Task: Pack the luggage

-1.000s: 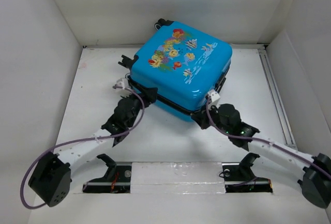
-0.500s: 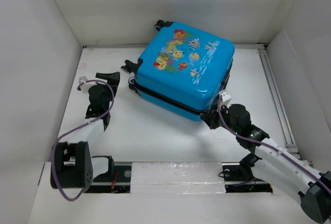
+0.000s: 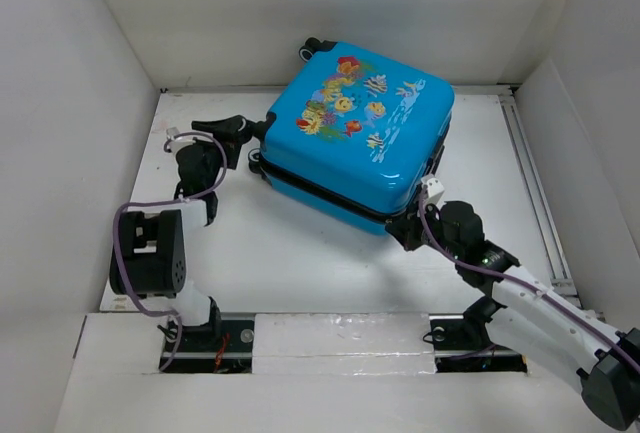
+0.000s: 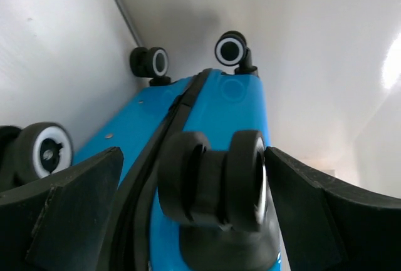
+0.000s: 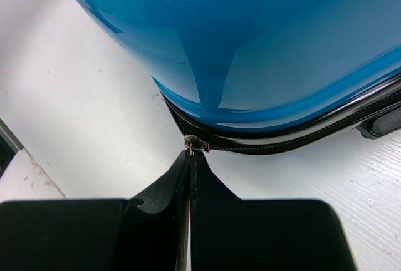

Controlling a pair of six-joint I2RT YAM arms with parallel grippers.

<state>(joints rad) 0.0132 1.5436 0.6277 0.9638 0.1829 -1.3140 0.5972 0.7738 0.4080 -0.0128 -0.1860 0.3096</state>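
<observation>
At the left, the left gripper [image 3: 240, 140] points toward the luggage's left end, its jaws spread wide. In the left wrist view one black-and-white wheel [image 4: 213, 180] sits in the gap between the two black fingers [image 4: 69, 214]. The right one is just beside the tyre, but whether either presses on it I cannot tell, and nothing is gripped.

The luggage [image 3: 365, 128] lies flat on the white table [image 3: 300, 253], toward the far side and a little right of centre. Its fish-printed face is up, the two shells are together, and its wheels are at the left and far-left corners.

At the right, the right gripper [image 3: 402, 225] is at the case's near corner. Its jaws are pinched together on the small metal zipper pull [image 5: 196, 144], which sits on the dark zip line [image 5: 282, 143] under the blue shell
</observation>
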